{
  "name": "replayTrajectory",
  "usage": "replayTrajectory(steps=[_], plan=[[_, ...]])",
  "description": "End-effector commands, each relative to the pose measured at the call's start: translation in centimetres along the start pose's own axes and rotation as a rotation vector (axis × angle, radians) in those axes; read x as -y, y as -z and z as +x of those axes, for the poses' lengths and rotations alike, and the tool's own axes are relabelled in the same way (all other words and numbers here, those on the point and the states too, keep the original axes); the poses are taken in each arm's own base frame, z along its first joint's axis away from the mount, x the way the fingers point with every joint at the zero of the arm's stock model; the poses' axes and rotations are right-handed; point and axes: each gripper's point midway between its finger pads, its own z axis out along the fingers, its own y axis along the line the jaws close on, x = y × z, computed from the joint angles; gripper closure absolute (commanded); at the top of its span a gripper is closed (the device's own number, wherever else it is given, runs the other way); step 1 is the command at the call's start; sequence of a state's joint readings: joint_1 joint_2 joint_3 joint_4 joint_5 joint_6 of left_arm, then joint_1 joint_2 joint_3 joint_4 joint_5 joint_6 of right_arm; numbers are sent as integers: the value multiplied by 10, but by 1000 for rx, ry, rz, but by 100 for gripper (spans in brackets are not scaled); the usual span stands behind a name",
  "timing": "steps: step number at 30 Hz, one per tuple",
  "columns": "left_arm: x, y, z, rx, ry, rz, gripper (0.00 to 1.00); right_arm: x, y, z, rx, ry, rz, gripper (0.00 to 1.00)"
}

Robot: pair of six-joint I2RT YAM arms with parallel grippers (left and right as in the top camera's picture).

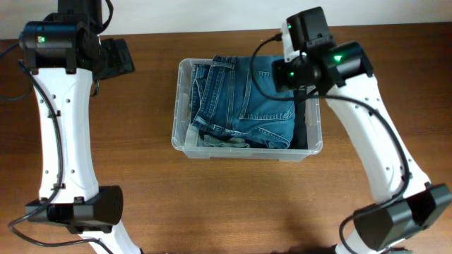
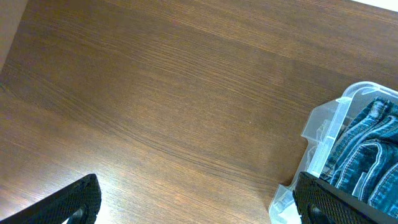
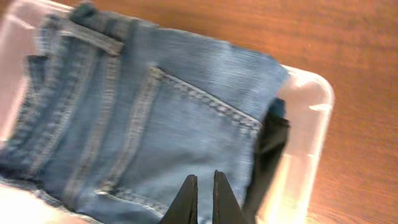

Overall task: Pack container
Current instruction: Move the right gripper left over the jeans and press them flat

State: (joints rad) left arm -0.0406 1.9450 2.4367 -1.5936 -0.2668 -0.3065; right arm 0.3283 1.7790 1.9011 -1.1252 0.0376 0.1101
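Finding: the right pincer point(image 3: 202, 186) is hanging directly above the clear rectangular plastic container with rounded corners point(image 1: 247, 152). Its two fingers are drawn almost together with only a slit between them, and they are gripping nothing. Beneath and ahead of that pincer, folded blue denim jeans point(image 3: 155, 124) are filling most of the container point(image 3: 317, 93). Just to the pincer's right, a dark fabric garment point(image 3: 270, 149) is showing in the gap between the jeans and the container wall.

The left pincer point(image 2: 196, 190) is standing wide open and empty over the brown wooden table point(image 2: 155, 93). The container point(image 2: 323, 134) is sitting off to its right, well apart.

Assessment: the load is appearing to be in place, so the step in hand is judged to be seating it.

Recommendations:
- The right pincer is best kept closed and used as a blunt presser, coming straight down onto the flat denim panel below it rather than onto a seam or the waistband.
- Pressure is best applied gently; the container is light and could slide or tip toward the pincer's side.
- The denim corner lying on the rim beyond the pincer is calling for a tuck inward.
- The left pincer could steady the wall nearest to it.
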Motion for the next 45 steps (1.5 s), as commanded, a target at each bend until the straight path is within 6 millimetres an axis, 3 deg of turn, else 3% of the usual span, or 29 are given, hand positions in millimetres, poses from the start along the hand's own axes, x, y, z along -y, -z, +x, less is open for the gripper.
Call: replayTrajectory(steps=[1,8,13,16,19,21,24,27,30,32,35,39,45], plan=[[-2,2,0,6,-1,-9,1,-18,-15,2,-21,-7,-8,96],[-2,2,0,6,-1,-9,1,-41,-79,17,-122,29,-14,96],[-2,2,0,6,-1,-9,1,-44,-166,72,-354,38,-1,96],[-2,2,0,6,-1,-9,1,-56,-213,121,-524,24,-63,96],[-2,2,0,5,-1,-9,1,-59,-237,155,-636,8,-90,96],[-2,2,0,5,-1,-9,1,-57,-240,164,-667,5,-83,96],[-2,2,0,6,-1,-9,1,-55,-229,152,-646,3,-86,96],[-2,2,0,6,-1,-9,1,-54,-199,118,-582,10,-100,96],[-2,2,0,6,-1,-9,1,-55,-154,73,-485,16,-116,96],[-2,2,0,6,-1,-9,1,-57,-112,41,-395,18,-131,96],[-2,2,0,6,-1,-9,1,-58,-62,15,-303,19,-146,96],[-2,2,0,6,-1,-9,1,-55,-28,14,-284,17,-145,96],[-2,2,0,6,-1,-9,1,-30,-30,43,-398,-1,-3,96]])
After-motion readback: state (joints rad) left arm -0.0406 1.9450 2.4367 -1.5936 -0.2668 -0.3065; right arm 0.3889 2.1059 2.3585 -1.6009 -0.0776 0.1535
